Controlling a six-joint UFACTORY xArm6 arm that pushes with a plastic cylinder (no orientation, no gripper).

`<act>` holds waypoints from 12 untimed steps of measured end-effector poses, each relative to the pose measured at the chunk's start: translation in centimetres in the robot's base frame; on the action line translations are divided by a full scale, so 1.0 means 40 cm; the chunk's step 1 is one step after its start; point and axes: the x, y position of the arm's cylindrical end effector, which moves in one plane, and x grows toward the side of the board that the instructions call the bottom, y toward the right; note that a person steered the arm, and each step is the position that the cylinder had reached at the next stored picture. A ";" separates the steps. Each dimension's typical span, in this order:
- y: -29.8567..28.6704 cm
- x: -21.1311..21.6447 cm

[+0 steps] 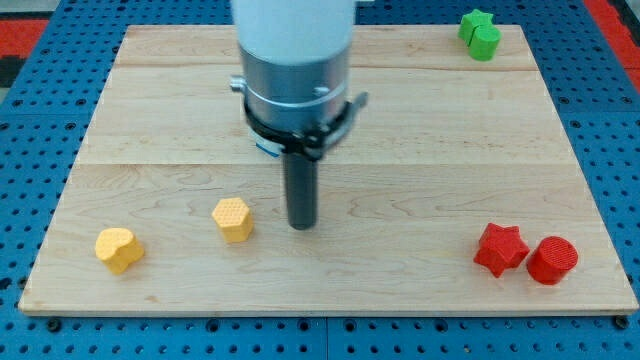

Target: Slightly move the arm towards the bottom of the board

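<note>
My tip (301,225) rests on the wooden board (400,130), a little below the board's middle. A yellow hexagon block (233,219) lies just to the tip's left, apart from it. A yellow heart-shaped block (119,249) lies further left near the bottom left corner. A red star block (500,249) and a red cylinder block (552,260) sit side by side at the bottom right. Two green blocks (480,33), shapes hard to make out, sit together at the top right corner.
The arm's wide grey and white body (296,70) hangs over the board's upper middle and hides what is under it; a bit of blue shows beneath it (266,148). A blue pegboard surface (40,110) surrounds the board.
</note>
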 end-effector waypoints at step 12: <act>-0.159 0.031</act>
